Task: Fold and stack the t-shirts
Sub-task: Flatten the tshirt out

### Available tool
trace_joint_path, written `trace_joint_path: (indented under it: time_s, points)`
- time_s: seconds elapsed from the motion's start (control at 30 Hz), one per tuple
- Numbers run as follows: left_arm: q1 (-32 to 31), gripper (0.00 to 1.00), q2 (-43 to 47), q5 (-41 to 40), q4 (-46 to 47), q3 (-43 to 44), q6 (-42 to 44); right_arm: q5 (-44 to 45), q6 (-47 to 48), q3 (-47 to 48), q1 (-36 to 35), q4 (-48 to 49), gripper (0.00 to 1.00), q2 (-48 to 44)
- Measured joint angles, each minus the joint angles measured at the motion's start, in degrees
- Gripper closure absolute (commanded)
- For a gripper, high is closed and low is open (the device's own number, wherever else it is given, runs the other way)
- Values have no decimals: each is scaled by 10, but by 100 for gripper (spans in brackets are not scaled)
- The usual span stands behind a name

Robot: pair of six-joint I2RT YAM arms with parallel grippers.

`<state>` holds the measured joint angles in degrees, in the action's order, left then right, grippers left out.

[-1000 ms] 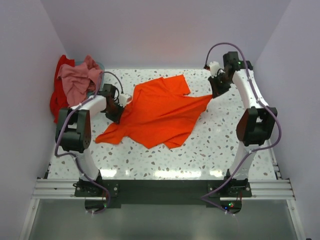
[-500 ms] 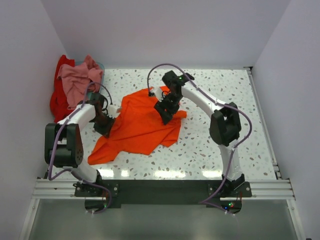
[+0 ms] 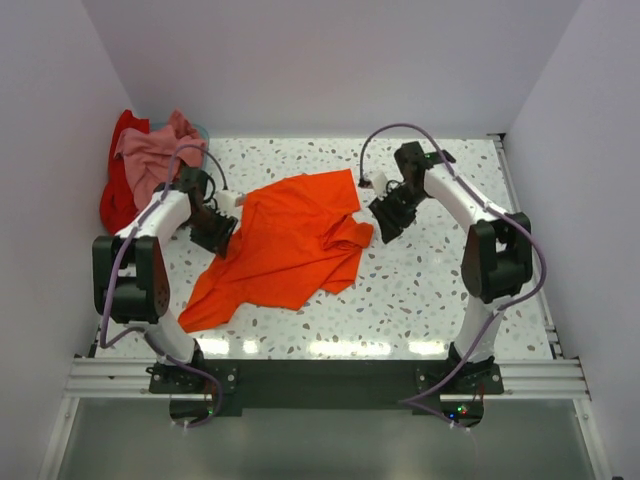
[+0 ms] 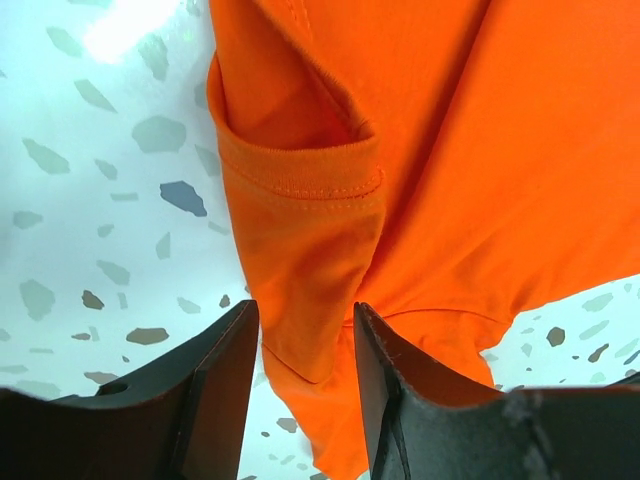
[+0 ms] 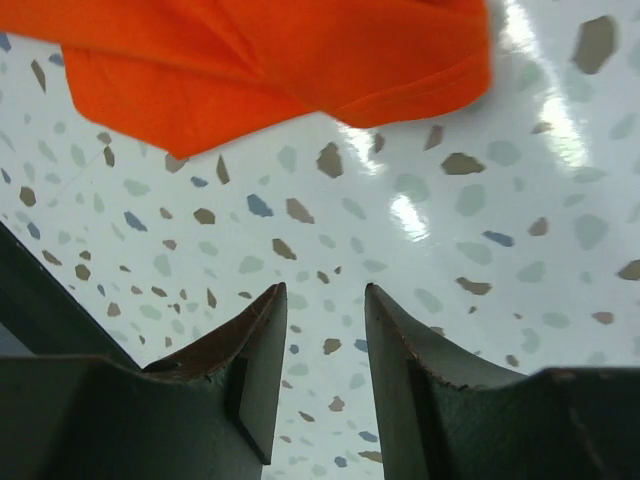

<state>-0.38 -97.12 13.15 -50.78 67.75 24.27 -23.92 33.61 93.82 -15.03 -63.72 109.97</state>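
orange t-shirt [image 3: 285, 250] lies mid-table [image 3: 430, 290], more bunched than a second ago. Back then its right corner was stretched out to the right gripper, now that side is folded in on itself as a crumpled lobe near the middle. Long axis runs diagonal, near-left to far-right: narrow tail points near-left, wide end toward the far side. Hemmed sleeve [image 4: 300, 180] lies just ahead of the left fingers [image 4: 225, 370]

pink t-shirt [image 3: 150, 160] and red t-shirt [image 3: 113, 200] heaped in the far-left corner, same as before, pink on top of red

right gripper [image 3: 385, 220] was over the shirt's middle half a second ago. It's now backed off just right of the shirt's edge, over bare table, jaws partway apart with nothing between them

left gripper [image 3: 215, 228] at the shirt's left edge, a bit farther back than half a second ago. Jaws partway apart, orange fold showing in the gap, not visibly squeezed
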Motion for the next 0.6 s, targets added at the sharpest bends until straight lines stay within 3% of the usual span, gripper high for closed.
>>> trace_joint_path:
  time_s: [0.23,0.6]
  points:
    - [0,51,-9,17,-8,10,4,36,-11,-150,-85,130,66,-74]
    - [0,50,-14,21,-12,14,4,105,-30,-183,-108,279,67,-26]
